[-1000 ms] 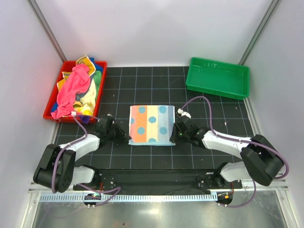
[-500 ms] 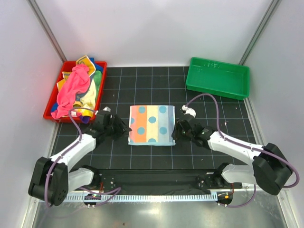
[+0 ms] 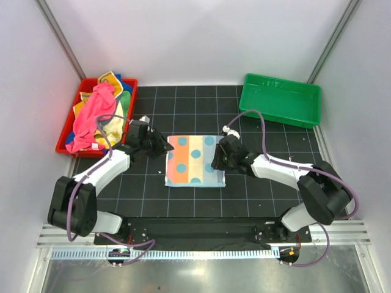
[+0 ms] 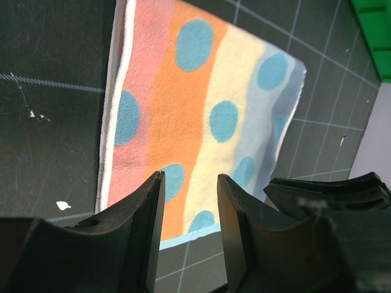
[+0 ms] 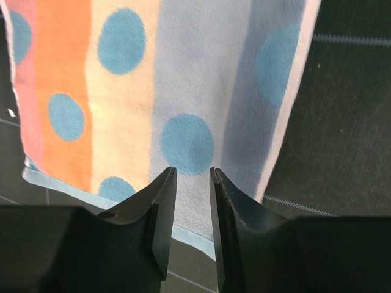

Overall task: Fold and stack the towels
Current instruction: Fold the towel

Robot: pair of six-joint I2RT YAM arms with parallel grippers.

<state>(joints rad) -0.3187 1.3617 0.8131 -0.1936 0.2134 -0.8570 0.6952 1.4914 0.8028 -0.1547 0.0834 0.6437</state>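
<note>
Top view, far L, upper left of frame: red tray (image 3: 61, 148) on the black grid mat (image 3: 183, 104), stuffed w/ crumpled towels. A pink-red towel (image 3: 91, 116) is draped on top and spills toward the tray's near end, an orange-yellow printed one (image 3: 109, 78) sits at the far end, and bits of green and blue cloth poke out on the tray's right side. Next over, L gripper (image 3: 162, 148) is raised over the mat just beside the upper-left corner of the folded towel (image 3: 194, 160). In the L wrist view its jaws (image 4: 190, 183) are parted w/ a clear gap and nothing between them, i.e. released, and the cloth shows through the gap beyond. Centre of frame: that folded towel is a neat rectangle lying flat on the mat, w/ pink, orange, cream and pale-blue stripes, teal dots (image 4: 201, 110) and a white edge along its left side. R gripper (image 3: 215, 162) is at the towel's right edge, approx mid-height, over the pale-blue stripe (image 5: 153, 79). In the R wrist view the jaws (image 5: 192, 174) stand only a narrow slit apart w/ no cloth pinched. Whether the tips touch the fabric, can't tell. Upper right of frame: green tray (image 3: 281, 97) at the mat's far corner, well apart from both arms.
</note>
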